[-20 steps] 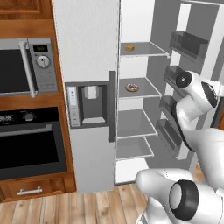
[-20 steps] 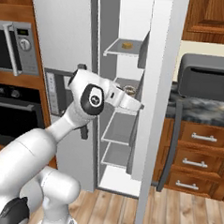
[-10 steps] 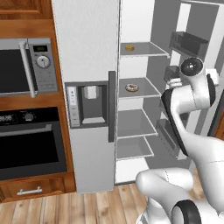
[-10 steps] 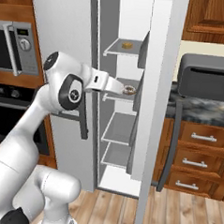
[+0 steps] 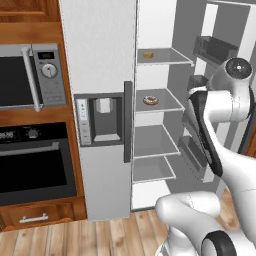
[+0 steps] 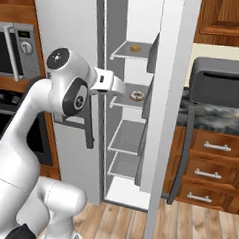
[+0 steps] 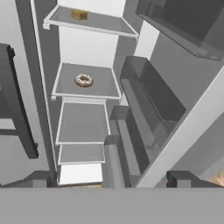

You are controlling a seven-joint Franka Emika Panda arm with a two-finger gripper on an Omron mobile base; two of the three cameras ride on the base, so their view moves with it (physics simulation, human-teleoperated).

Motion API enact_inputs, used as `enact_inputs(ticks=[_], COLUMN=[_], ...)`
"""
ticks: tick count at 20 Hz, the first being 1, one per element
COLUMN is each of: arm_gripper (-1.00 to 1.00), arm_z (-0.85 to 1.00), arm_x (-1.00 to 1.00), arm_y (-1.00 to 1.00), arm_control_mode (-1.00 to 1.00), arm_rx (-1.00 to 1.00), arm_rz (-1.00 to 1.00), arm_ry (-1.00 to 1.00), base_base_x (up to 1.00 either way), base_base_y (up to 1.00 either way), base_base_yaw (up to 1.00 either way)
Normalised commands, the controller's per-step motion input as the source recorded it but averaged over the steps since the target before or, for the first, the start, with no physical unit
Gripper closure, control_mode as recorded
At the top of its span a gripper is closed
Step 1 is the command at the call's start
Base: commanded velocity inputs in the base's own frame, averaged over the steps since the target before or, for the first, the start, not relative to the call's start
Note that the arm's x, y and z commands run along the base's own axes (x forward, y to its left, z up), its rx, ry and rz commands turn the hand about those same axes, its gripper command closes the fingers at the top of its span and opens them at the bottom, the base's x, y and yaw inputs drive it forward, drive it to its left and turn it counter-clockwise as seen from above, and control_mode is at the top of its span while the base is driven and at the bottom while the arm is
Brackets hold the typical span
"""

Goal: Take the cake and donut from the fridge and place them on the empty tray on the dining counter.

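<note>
Kitchen: wood cabinets stood around a silver-grey fridge (image 5: 102,75), its right door (image 5: 220,60) swung open on a white inside with grey shelves.

Left base view, fridge: the closed left door carried a water dispenser (image 5: 102,117) and a dark handle (image 5: 128,121); a microwave (image 5: 30,75) and a black oven (image 5: 35,162) sat in the wall beyond it.
Left base view, cake: a small tan square, the cake (image 5: 147,55), lay on the top shelf, above and ahead of the arm's raised wrist.
Left base view, donut: the donut (image 5: 150,100) lay flat on the second shelf (image 5: 157,105), ahead of the wrist at about its height and well apart from it.
Left base view, arm: the white arm (image 5: 225,105) rose in front of the open door's bins.

Right base view, arm: the forearm pointed into the fridge opening, with the hand (image 6: 111,84) at the edge of the second shelf.
Right base view, donut: it sat just beyond the hand, not touched.
Right base view, cake: it sat one shelf higher than the hand.
Right base view, counter: a dark toaster (image 6: 220,82) stood on a marble-topped counter (image 6: 211,119) past the open door.

Hand view, gripper: the gripper (image 7: 109,183) showed two dark fingertips (image 7: 37,179) far apart at the bottom corners, jaws spread wide, nothing between them.
Hand view, donut: it lay straight ahead of the gripper, centred on its shelf.
Hand view, cake: it sat farther ahead on the shelf above.
Hand view, door bins: grey bins (image 7: 148,94) lined the open door to one side of the gripper.
</note>
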Motion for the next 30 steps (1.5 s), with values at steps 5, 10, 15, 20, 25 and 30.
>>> enact_inputs(ticks=[5, 10, 15, 20, 25, 30], arm_gripper=[-1.00, -1.00, -1.00, -1.00, -1.00, -1.00], arm_z=[0.00, 0.00, 0.00, 0.12, 0.33, 0.36], arm_x=[0.00, -0.06, -0.39, -0.87, -0.84, -0.60], arm_y=[0.41, 0.14, 0.00, 0.00, 0.00, 0.01], arm_control_mode=[-1.00, -1.00, -1.00, -1.00, -1.00, -1.00], arm_rx=[0.11, 0.44, 0.07, 0.06, -0.04, -0.23], arm_rz=[0.03, 0.00, 0.01, 0.02, 0.00, 0.00], arm_ry=[-0.06, 0.04, -0.06, -0.01, 0.03, 0.08], base_base_x=[0.00, 0.00, 0.00, 0.00, 0.00, 0.00], base_base_y=[0.00, 0.00, 0.00, 0.00, 0.00, 0.00], base_base_yaw=[0.00, 0.00, 0.00, 0.00, 0.00, 0.00])
